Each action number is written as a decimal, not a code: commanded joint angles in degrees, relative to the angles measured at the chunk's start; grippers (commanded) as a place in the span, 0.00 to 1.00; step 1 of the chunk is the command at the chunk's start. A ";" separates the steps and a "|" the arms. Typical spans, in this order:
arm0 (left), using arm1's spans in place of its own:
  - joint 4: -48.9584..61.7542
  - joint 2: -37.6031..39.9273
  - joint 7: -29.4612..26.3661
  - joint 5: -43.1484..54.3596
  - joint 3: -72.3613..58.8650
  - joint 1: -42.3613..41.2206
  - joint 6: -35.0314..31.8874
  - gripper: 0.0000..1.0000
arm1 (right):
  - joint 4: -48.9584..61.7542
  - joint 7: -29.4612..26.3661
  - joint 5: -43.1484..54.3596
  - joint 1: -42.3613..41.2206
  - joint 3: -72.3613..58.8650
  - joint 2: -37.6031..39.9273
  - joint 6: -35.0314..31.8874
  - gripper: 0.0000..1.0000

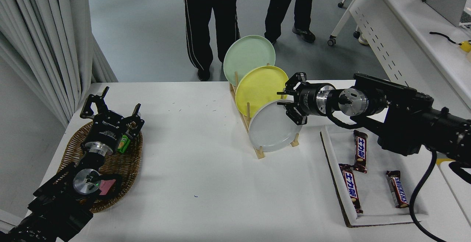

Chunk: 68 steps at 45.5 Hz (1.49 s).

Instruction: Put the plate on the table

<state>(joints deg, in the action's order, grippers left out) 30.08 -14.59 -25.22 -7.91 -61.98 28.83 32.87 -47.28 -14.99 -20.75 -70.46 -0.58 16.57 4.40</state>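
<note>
I read "SNICKERS" on the bars in the white tray at my right. The plate stands on edge in the front slot of the wooden rack on the table, before the yellow plate. My right gripper has its fingers spread at the plate's upper right rim, not pinching it. The left gripper hangs parked over the basket, fingers apart.
</note>
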 commanded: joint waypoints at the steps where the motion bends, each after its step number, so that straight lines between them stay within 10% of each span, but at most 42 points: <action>1: 0.07 0.00 0.00 0.00 0.02 0.00 0.00 1.00 | 0.00 -0.04 0.00 0.06 -0.03 0.04 -0.01 0.21; 68: -0.02 0.00 0.00 0.00 -0.07 0.00 0.00 1.00 | -0.09 -0.04 0.00 0.06 0.06 0.21 -0.01 0.00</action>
<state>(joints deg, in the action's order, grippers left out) 30.10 -14.59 -25.22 -7.91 -61.98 28.83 32.87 -47.38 -15.01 -20.74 -70.27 -0.53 16.78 4.39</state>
